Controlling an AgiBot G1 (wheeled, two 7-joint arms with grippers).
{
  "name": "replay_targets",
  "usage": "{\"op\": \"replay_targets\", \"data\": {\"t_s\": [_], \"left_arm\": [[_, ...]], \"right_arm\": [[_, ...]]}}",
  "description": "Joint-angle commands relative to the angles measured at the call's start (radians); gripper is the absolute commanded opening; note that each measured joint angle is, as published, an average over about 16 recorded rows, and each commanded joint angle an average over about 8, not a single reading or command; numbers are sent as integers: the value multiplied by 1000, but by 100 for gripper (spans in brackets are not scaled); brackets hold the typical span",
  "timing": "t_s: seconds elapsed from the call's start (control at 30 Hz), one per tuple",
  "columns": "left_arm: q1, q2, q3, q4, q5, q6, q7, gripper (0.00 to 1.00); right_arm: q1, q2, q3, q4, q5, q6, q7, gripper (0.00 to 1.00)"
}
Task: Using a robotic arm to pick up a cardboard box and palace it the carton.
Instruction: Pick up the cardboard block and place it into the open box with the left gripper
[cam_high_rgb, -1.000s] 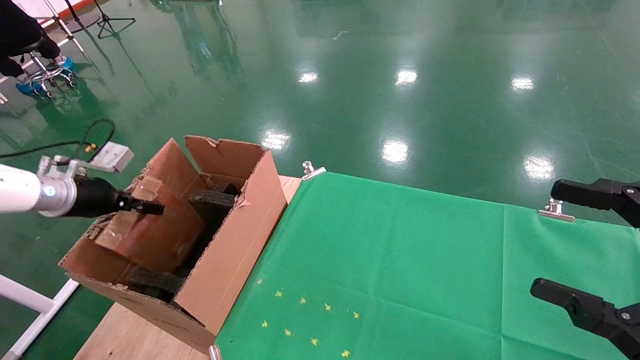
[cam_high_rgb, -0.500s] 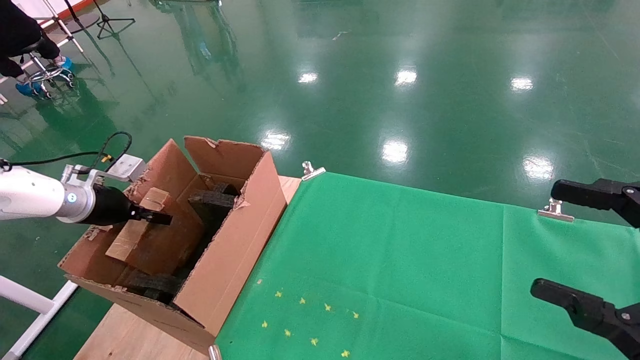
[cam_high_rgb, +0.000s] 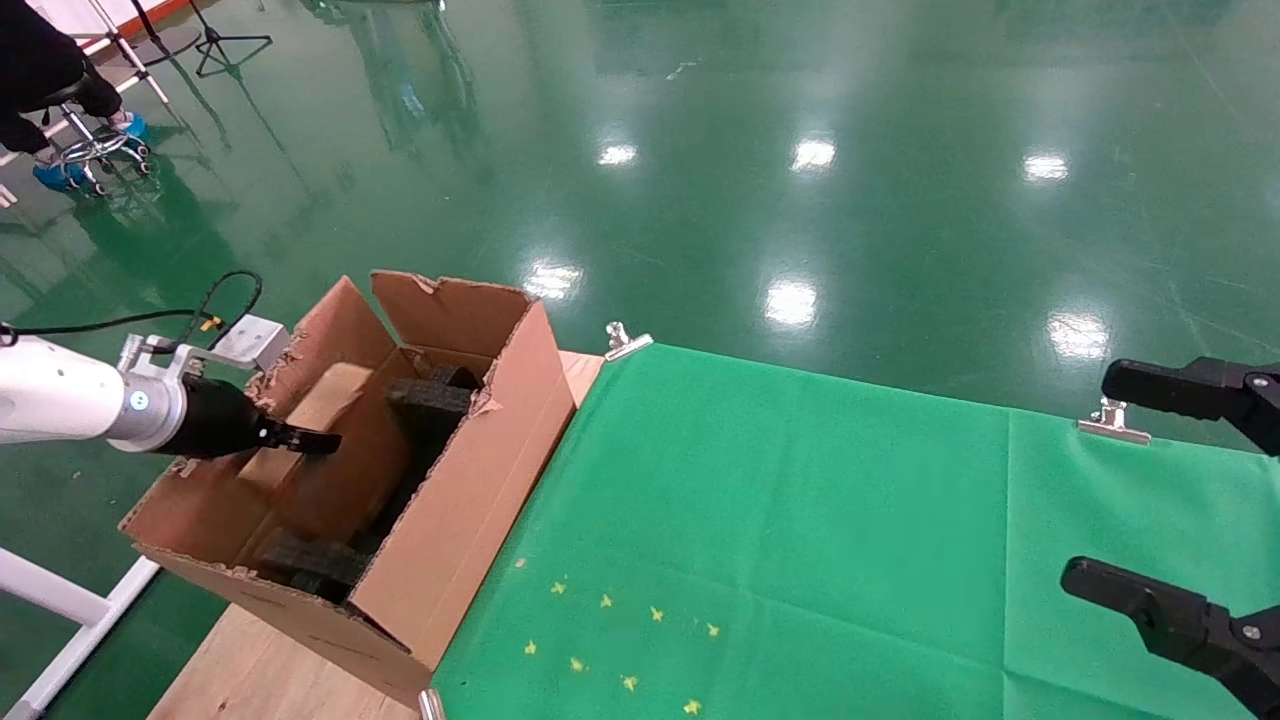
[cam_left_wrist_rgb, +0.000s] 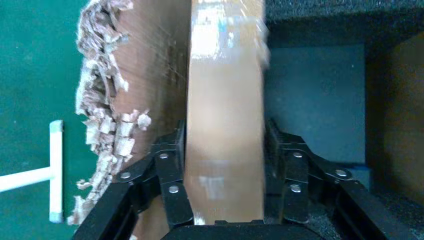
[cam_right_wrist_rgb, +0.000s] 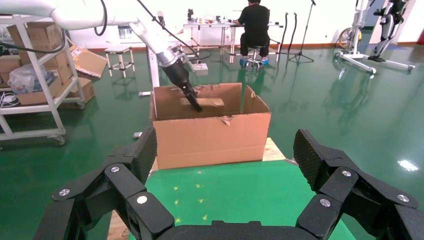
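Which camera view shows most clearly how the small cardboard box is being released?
The left wrist view: the left hand is releasing the cardboard box from between its jaws. The head view shows the cardboard box inside the carton, partly hidden. The right wrist view shows it small and distant.

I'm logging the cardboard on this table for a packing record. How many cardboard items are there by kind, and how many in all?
Large flapped carton: 1
Small cardboard box, being released inside the carton by the left gripper: 1
Total: 2 cardboard items
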Motion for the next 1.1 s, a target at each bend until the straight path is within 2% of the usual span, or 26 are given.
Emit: {"op": "replay_targets", "data": {"t_s": [0.03,0.5,0.8,1.1], "left_arm": [[0,-1,0,-1,1,3,-1,100],[-13,-9,-7,-21,-10,3,2,100],[-88,-79,-67,-90,-94,47,22,100],[-119,-109,-69,-146,-89,50,49,100]], "right_arm": [[0,0,0,0,0,0,0,100],[0,0,0,0,0,0,0,100],[0,0,0,0,0,0,0,100],[0,0,0,0,0,0,0,100]]}}
